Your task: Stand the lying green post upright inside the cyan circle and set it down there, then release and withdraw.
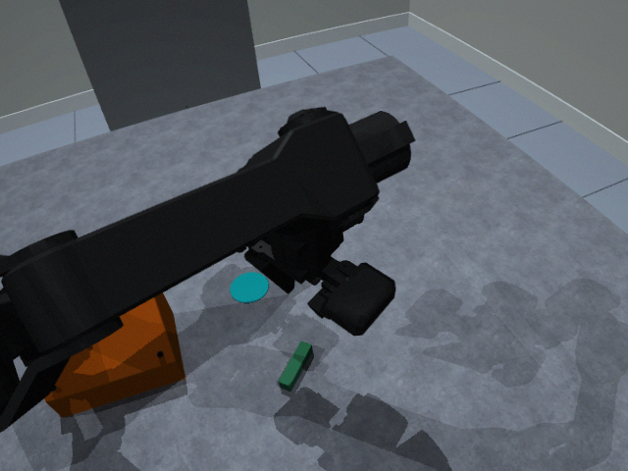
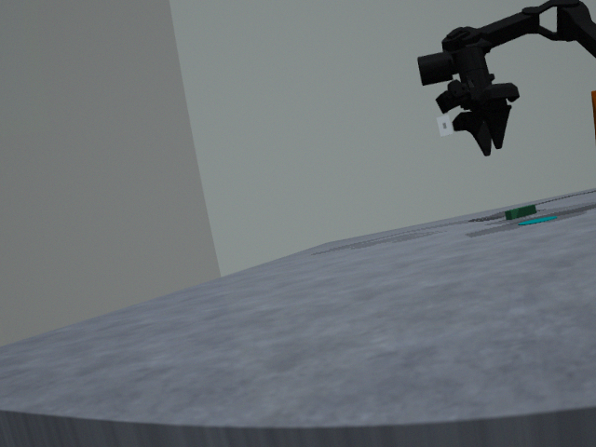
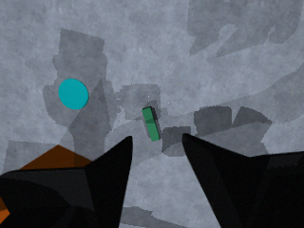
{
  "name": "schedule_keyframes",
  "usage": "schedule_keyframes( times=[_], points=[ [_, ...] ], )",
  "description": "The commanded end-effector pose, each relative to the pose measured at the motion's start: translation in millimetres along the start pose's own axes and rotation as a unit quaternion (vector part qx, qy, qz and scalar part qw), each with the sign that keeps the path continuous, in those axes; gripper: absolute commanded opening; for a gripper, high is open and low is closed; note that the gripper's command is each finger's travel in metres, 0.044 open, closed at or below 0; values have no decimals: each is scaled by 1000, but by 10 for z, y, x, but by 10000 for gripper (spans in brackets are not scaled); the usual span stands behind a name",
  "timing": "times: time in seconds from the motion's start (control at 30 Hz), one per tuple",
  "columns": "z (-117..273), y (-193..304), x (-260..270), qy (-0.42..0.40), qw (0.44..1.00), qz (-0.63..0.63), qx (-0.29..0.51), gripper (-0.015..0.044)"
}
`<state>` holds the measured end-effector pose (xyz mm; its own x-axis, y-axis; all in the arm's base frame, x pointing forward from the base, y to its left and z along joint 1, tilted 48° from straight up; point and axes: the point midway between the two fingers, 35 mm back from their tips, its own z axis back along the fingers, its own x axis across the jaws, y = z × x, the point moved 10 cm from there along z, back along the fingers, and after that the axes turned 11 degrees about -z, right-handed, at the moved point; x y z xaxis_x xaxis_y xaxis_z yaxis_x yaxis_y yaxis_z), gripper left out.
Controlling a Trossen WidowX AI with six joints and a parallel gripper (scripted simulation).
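Green and lying on its long side, the post (image 1: 295, 366) (image 2: 520, 211) (image 3: 151, 123) rests on the table (image 1: 482, 213) (image 2: 307, 327) (image 3: 157, 43), near the circle (image 1: 248, 287) (image 2: 537, 220) (image 3: 73, 94) but outside it, with a gap between the two. Cyan, flat and round, the circle is the landmark for the rest. The orange block (image 1: 146, 349) (image 2: 594, 113) (image 3: 57, 159) sits on one side of the circle in the top view, apart from it; the post is on the same side of the block as the circle, farther from it than the circle is. High above both circle and post hangs the gripper (image 1: 301, 298) (image 2: 493, 152) (image 3: 157, 139), its fingers pointing down and spread part-way, with nothing pinched between them. In the wrist view, the post shows just beyond the fingertips, across the gap, and the circle lies off to the left of it.
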<state>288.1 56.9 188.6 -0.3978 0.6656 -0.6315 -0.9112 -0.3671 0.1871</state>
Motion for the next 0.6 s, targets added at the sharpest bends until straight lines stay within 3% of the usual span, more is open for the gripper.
schedule_keyframes(
  times=[0.0,0.37,0.57],
  points=[
    [-36,22,238,41,993,110,22,233],
    [-65,24,290,50,989,136,27,233],
    [-782,-5,212,47,989,136,24,233]
  ],
)
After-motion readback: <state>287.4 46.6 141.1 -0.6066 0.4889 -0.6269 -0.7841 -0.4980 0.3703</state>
